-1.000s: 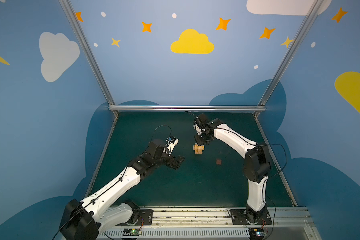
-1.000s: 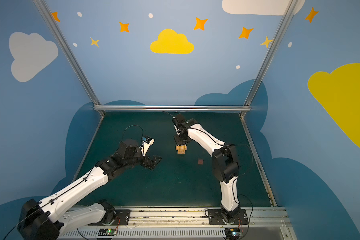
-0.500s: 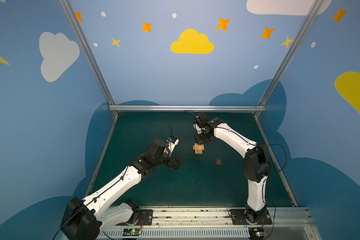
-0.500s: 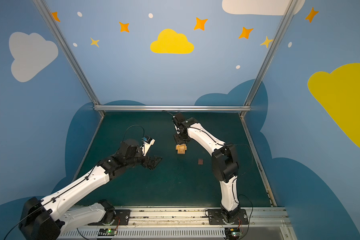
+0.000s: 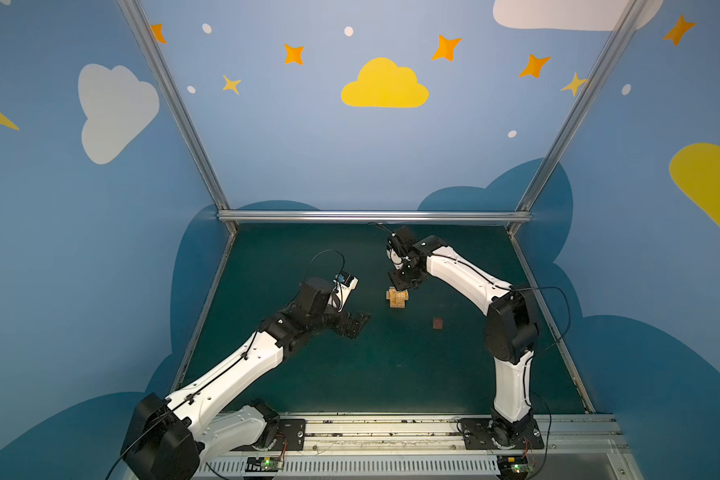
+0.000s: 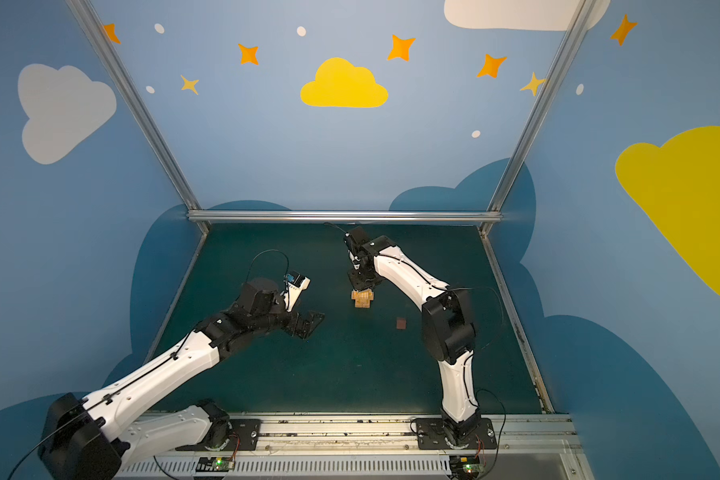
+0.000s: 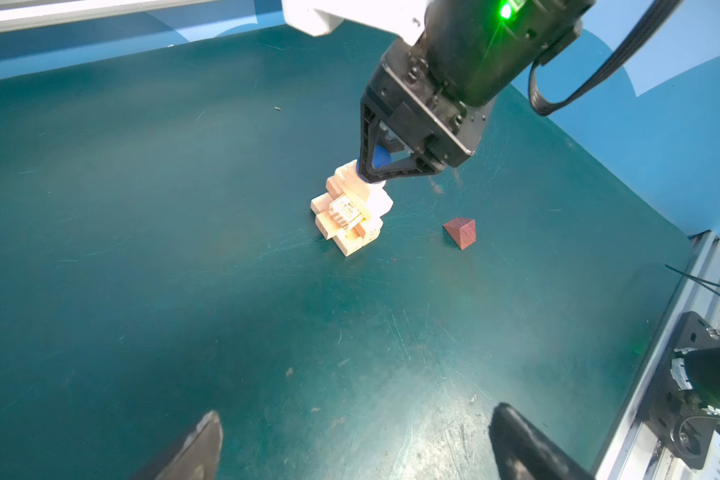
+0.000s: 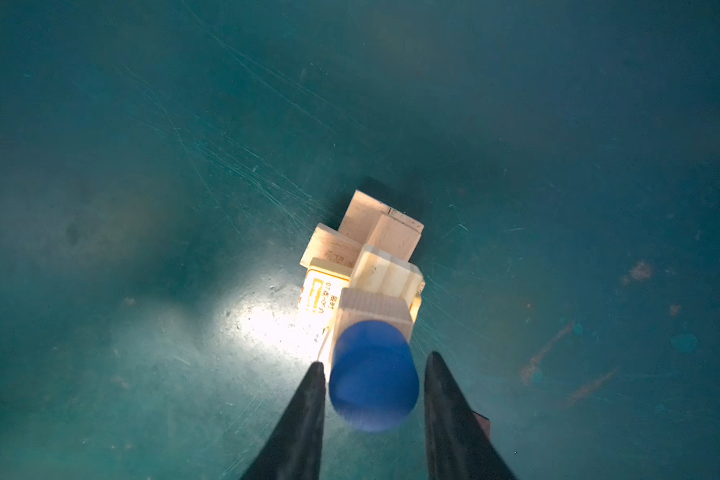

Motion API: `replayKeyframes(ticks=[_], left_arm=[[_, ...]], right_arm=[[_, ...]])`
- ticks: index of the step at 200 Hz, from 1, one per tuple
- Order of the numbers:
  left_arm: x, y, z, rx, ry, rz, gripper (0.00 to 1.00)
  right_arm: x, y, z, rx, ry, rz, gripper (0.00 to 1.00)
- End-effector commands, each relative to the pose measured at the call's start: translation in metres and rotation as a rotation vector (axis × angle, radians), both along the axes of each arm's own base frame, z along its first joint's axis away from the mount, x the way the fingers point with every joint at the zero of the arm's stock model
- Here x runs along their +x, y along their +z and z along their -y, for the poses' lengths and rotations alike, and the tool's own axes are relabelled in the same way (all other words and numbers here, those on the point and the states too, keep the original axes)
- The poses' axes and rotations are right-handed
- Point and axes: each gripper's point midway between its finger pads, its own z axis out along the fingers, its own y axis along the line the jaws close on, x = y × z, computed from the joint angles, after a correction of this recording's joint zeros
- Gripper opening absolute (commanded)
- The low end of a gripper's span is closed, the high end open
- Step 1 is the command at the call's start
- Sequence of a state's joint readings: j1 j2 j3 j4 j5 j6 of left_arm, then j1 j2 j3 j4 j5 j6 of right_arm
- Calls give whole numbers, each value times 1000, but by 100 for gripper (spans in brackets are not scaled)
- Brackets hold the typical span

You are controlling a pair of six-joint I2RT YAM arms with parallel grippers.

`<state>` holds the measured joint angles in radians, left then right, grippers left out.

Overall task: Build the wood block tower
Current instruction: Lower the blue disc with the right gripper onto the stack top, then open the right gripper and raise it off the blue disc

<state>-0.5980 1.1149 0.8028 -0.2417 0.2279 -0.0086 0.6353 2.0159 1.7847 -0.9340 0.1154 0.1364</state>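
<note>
R arm: reaches fwd, elbow high, wrist bent down. right gripper (image 5: 399,286) pts straight down over wood block tower (image 5: 396,298), mid green mat (image 5: 350,374). Fingers (image 8: 304,415) slightly apart, flank blue round piece (image 8: 373,374), thin gap each side, no clamp seen. Blue piece sits on tan cube (image 8: 371,307) atop tower. L arm: stretched low, left gripper (image 5: 356,326) spread wide, empty, above mat, well left of tower. Alone on mat nr tower, R-arm side: dark reddish-brown triangular block (image 5: 437,323).

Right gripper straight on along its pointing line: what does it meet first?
Probably the blue round piece, which the right gripper straddles atop the wood block tower, unless its fingertips catch the tan block beneath first; depth is unclear.
</note>
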Motion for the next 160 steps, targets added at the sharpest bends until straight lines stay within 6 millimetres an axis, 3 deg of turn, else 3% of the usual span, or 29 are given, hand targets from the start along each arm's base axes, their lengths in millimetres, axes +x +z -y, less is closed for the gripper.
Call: replayKeyframes(ticks=[1, 53, 123, 160], left_arm=[[2, 5, 3, -16, -4, 11, 100], [2, 5, 3, -15, -1, 16, 100], [2, 9, 0, -18, 3, 43, 100], [3, 11, 1, -21, -2, 49, 100]], right_arm=[[4, 3, 3, -17, -3, 5, 36], [5, 16, 4, 2, -12, 33, 40], [-3, 71, -2, 75, -4, 141, 46], [-10, 100, 12, 96, -26, 213, 47]])
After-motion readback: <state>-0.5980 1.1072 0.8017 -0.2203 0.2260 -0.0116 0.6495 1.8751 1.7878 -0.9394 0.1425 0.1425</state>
